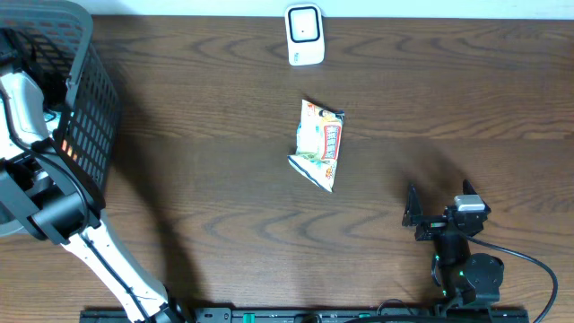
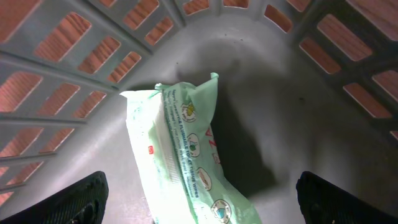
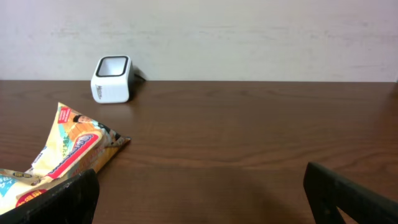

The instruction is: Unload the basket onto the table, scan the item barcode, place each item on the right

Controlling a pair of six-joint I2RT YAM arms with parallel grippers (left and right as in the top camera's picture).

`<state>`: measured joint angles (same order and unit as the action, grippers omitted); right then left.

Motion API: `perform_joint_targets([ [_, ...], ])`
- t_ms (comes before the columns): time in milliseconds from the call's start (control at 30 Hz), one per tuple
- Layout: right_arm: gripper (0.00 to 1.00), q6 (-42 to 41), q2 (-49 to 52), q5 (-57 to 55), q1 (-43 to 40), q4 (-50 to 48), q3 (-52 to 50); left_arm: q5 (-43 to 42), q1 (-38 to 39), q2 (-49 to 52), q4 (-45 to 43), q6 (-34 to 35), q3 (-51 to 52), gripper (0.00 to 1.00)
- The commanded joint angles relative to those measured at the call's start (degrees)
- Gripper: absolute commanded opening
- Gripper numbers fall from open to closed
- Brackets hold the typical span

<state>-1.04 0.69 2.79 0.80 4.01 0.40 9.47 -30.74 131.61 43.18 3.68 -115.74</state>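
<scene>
Left gripper: jaws spread wide and empty, hanging inside the grey basket, with one dark finger showing at each lower corner of the left wrist view.
Green packet: lies flat on the basket floor directly beneath those jaws, between the fingers but not pinched. Its printed face is up and no barcode can be made out.
Right gripper: also released and holding nothing, low over the wooden table at its near right, facing the far edge.
Snack packet: an orange-and-white bag lying mid-table, well apart from both grippers, between the right gripper and the scanner.
Scanner: a small white unit at the centre of the table's far edge, with nothing held before its window.
Progress: judged to be early, since no item is lifted and none is presented to the scanner.
Item in hand: the left arm's position over the basket suggests the green packet is the one about to be taken. Whether the snack packet has had its turn cannot be told.
Left to do: close on a packet, lift it clear of the basket wall, carry it to the scanner and turn its barcode toward the window.
</scene>
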Motion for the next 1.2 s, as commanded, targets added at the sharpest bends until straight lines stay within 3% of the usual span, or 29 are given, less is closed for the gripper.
perform_joint_targets([
  [0,0.99,-0.6,-0.4,-0.3,-0.4,0.3,0.0,-0.5,-0.2,0.7,0.0,1.7,0.2,0.95],
  [167,0.99,-0.6,-0.4,-0.3,-0.4,0.3,0.0,-0.5,-0.2,0.7,0.0,4.8,0.2,0.95],
  [1167,0.99,-0.6,-0.4,-0.3,-0.4,0.3,0.0,-0.5,-0.2,1.1,-0.9,4.8,0.2,0.95],
])
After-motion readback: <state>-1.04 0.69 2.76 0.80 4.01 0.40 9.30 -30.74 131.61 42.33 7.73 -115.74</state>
